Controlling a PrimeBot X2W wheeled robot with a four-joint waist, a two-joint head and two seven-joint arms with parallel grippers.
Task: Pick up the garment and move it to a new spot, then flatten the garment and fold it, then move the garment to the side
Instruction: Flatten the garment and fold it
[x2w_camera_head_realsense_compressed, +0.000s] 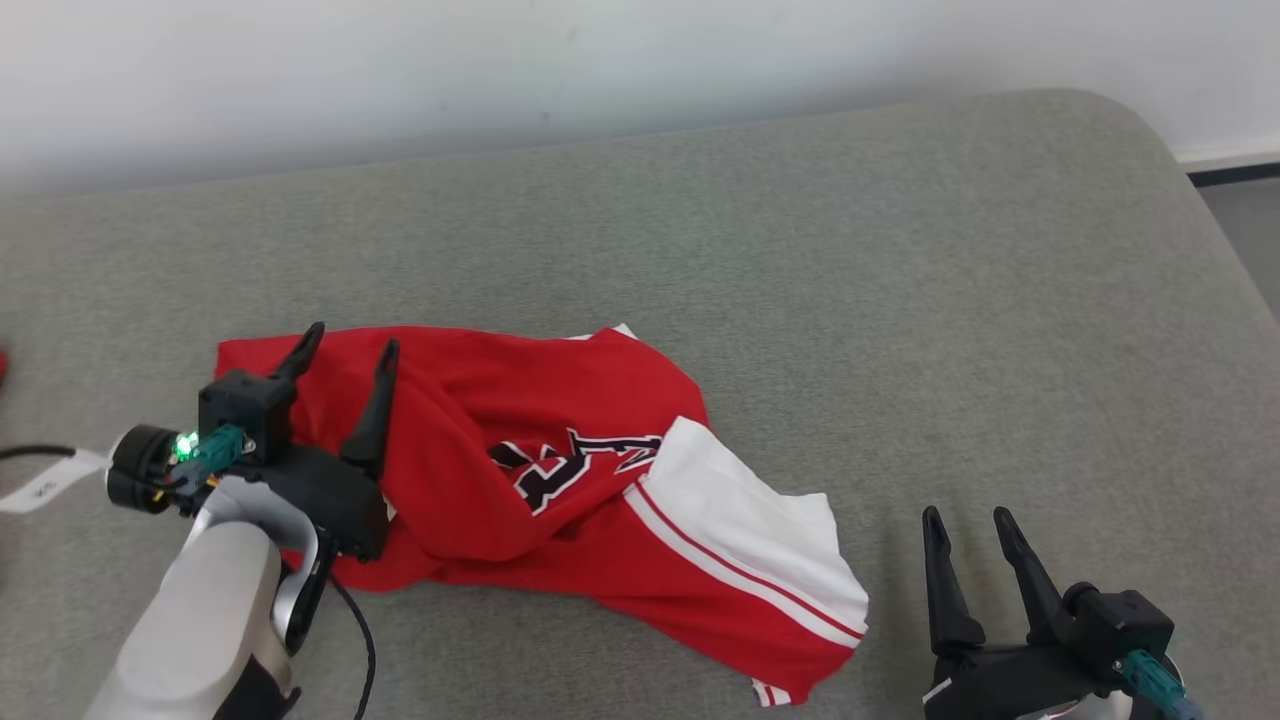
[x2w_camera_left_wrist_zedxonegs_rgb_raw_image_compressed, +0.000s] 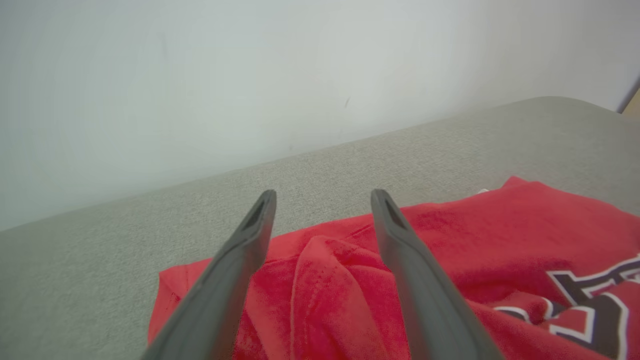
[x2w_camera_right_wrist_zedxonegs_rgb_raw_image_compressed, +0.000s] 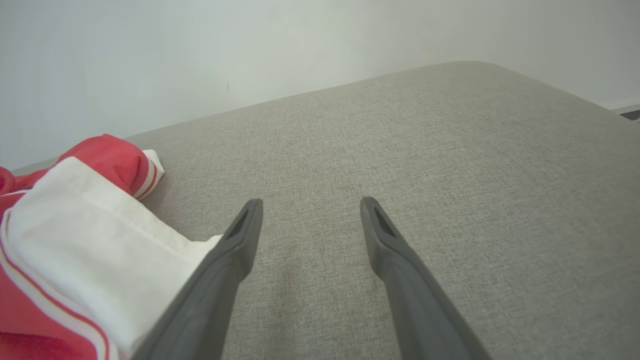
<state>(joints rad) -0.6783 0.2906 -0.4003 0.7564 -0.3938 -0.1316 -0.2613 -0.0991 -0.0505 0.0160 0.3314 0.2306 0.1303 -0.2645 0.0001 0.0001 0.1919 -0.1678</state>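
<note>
The garment (x2w_camera_head_realsense_compressed: 560, 470) is a red jersey with white panels and black lettering, lying crumpled on the grey padded table at centre-left. My left gripper (x2w_camera_head_realsense_compressed: 350, 345) hovers over its left end, fingers spread open with nothing between them; in the left wrist view the garment (x2w_camera_left_wrist_zedxonegs_rgb_raw_image_compressed: 450, 260) lies rumpled beneath the open left gripper (x2w_camera_left_wrist_zedxonegs_rgb_raw_image_compressed: 322, 197). My right gripper (x2w_camera_head_realsense_compressed: 965, 520) stands open at the lower right, just right of the garment's white hem. In the right wrist view the right gripper (x2w_camera_right_wrist_zedxonegs_rgb_raw_image_compressed: 310, 202) points over bare table, with the garment (x2w_camera_right_wrist_zedxonegs_rgb_raw_image_compressed: 75, 235) at the left.
The grey table (x2w_camera_head_realsense_compressed: 850, 260) stretches far behind and right of the garment, with a rounded far-right corner and a white wall behind. A white tag and cable (x2w_camera_head_realsense_compressed: 40, 480) lie at the left edge. Dark floor (x2w_camera_head_realsense_compressed: 1245, 210) shows past the right edge.
</note>
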